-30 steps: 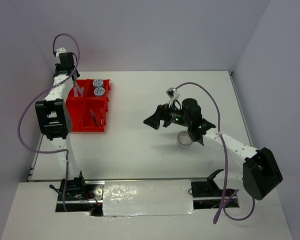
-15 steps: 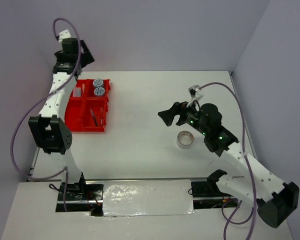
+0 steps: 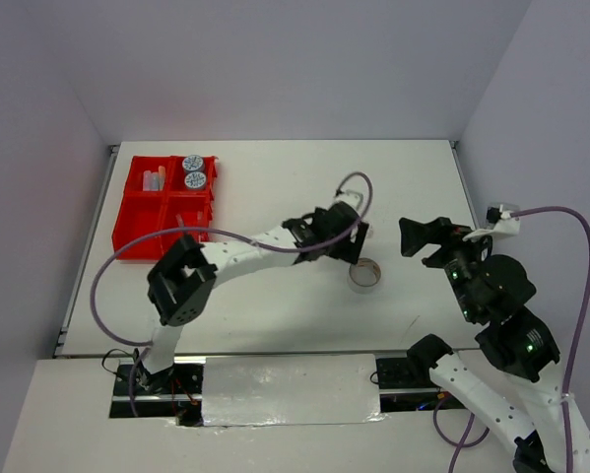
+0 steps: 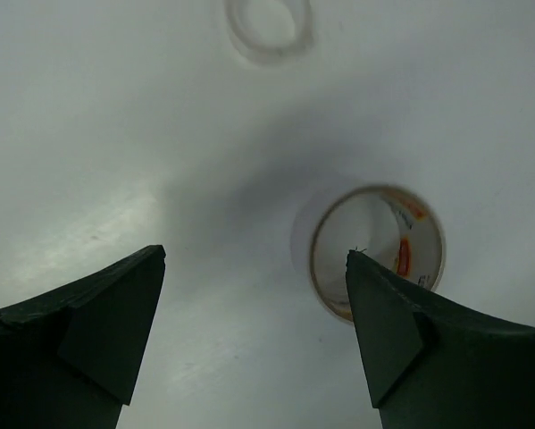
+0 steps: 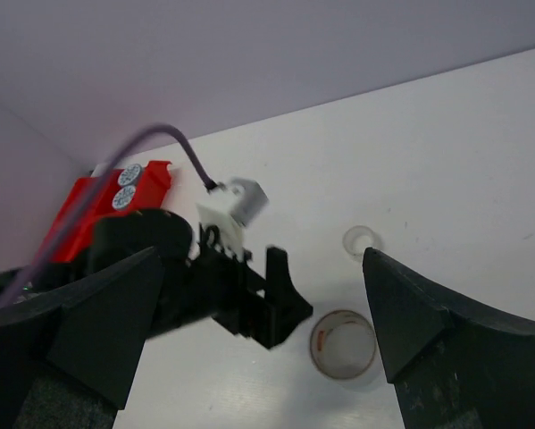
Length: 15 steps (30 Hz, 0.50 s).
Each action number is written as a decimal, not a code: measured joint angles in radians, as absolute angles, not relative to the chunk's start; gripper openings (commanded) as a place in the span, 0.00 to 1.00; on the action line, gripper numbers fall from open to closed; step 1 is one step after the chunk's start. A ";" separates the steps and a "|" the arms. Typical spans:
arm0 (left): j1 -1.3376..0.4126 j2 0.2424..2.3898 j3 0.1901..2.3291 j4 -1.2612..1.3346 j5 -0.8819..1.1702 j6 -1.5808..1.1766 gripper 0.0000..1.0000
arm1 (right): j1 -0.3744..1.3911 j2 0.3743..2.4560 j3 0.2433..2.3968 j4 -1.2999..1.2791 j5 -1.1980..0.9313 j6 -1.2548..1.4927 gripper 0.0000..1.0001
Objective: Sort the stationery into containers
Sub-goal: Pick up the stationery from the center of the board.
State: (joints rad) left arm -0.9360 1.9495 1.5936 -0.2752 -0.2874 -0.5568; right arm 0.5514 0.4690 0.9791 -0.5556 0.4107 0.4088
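A tape roll (image 3: 364, 275) with a white core lies flat on the white table. My left gripper (image 3: 352, 246) is open just left of and above it. In the left wrist view (image 4: 254, 255) the roll (image 4: 377, 250) sits by the right finger, untouched. A small clear tape ring (image 4: 269, 22) lies farther off. My right gripper (image 3: 409, 238) is open, empty and raised to the right of the roll. Its wrist view (image 5: 263, 253) shows the roll (image 5: 343, 344), the ring (image 5: 360, 239) and the left gripper (image 5: 283, 311). The red tray (image 3: 137, 241) holds two blue-lidded tubs (image 3: 194, 172) and short markers (image 3: 154, 180).
The left arm (image 3: 245, 254) stretches across the table from the near left to the middle, with its purple cable looping over it. The red tray (image 5: 88, 201) stands at the far left by the wall. Walls close in the table at the back and both sides.
My left arm has swung from above the red tray across to the tape roll in the middle. My right arm has drawn back to the right, away from the roll.
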 measured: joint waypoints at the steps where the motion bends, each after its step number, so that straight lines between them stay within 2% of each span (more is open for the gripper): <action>1: -0.960 1.988 1.596 -0.285 -0.287 -0.556 0.93 | 0.552 0.456 0.986 -0.570 0.422 0.405 1.00; 7: -1.029 2.064 1.593 -0.306 -0.251 -0.557 0.90 | 0.551 0.436 0.989 -0.650 0.453 0.383 1.00; 9: -1.022 2.062 1.591 -0.283 -0.248 -0.557 0.87 | 0.551 0.443 0.989 -0.658 0.454 0.375 1.00; 11: -1.015 2.063 1.591 -0.278 -0.247 -0.556 0.79 | 0.551 0.451 0.986 -0.658 0.451 0.368 1.00; 14: -1.005 2.086 1.607 -0.278 -0.245 -0.554 0.76 | 0.551 0.466 0.970 -0.648 0.436 0.361 1.00; 15: -1.003 2.102 1.619 -0.278 -0.245 -0.554 0.63 | 0.551 0.472 0.965 -0.646 0.429 0.358 1.00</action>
State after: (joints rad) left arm -1.0027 2.1021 1.6188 -0.2779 -0.2455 -0.5545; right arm 0.5514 0.4717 0.9649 -0.6460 0.4294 0.3580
